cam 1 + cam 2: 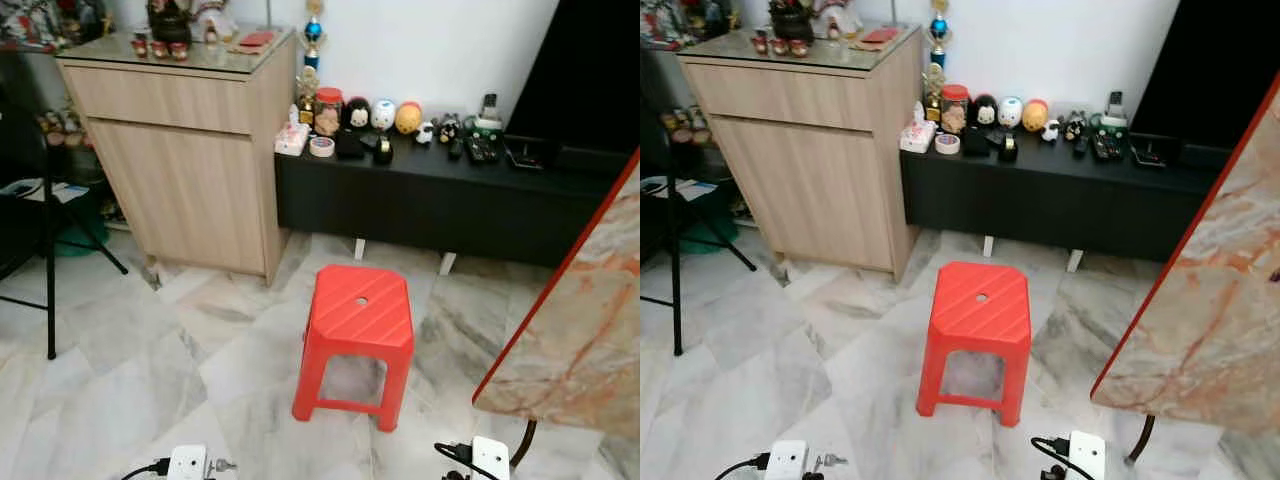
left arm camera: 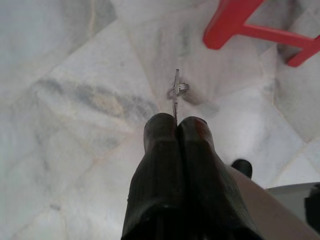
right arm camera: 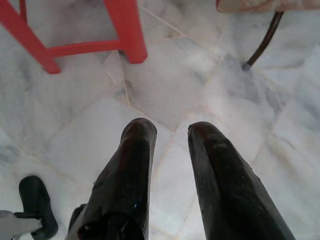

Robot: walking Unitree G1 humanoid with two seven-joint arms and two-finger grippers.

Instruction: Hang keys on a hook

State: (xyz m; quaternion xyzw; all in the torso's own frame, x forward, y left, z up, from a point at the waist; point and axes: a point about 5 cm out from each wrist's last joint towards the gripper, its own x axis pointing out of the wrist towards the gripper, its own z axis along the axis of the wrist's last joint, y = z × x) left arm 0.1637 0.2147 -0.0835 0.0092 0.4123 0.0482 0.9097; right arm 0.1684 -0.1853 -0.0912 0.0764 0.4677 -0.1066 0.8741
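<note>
In the left wrist view my left gripper (image 2: 178,121) is shut on the keys (image 2: 176,91), a thin metal key with a small ring sticking out past the black fingertips, above the marble floor. The keys (image 1: 222,464) also glint beside my left wrist (image 1: 187,462) at the bottom of the left eye view. My right gripper (image 3: 171,131) hangs low over the floor with its fingers open and nothing between them; its wrist (image 1: 489,456) sits at the bottom right.
A red plastic stool (image 1: 356,338) stands on the marble floor straight ahead. A wooden cabinet (image 1: 180,150) is at the back left, a black low bench (image 1: 440,195) with figurines behind. A marble-topped table (image 1: 580,330) juts in at right. A black folding chair is at left.
</note>
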